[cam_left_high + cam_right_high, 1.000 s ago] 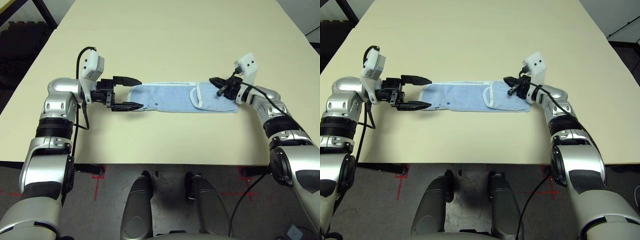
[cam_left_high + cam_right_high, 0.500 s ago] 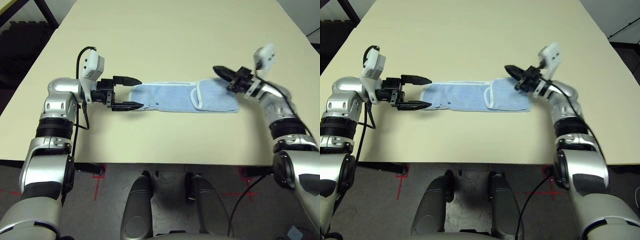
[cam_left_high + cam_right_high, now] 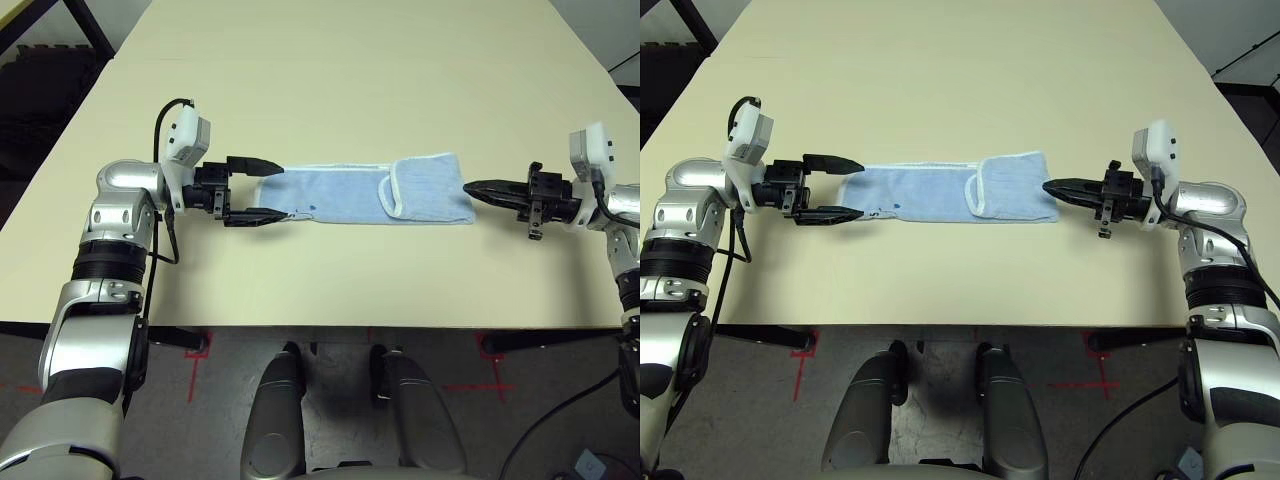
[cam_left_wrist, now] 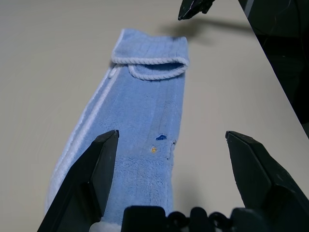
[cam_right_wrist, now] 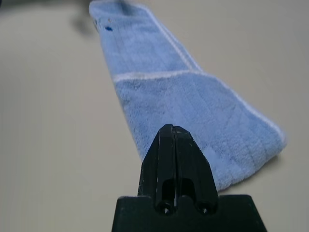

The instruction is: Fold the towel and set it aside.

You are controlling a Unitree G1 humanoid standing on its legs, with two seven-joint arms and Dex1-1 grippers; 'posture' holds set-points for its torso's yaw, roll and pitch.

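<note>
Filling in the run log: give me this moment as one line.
towel: flat on table, right end folded over | left gripper: open, straddling left end | right gripper: shut, just off right end, holding nothing

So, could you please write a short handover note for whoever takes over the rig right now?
Left end effector: open, its fingers straddling the towel's left end, nothing gripped.
Right end effector: shut and empty, level, just off the towel's right end, tip pointing at it.
Towel: lies flat as a long strip across the table, its right end already folded over onto the strip; the small embroidered motif sits near the left end.
Done: the right-end fold.
Left: probably fold the left end over, then set the towel aside.
</note>
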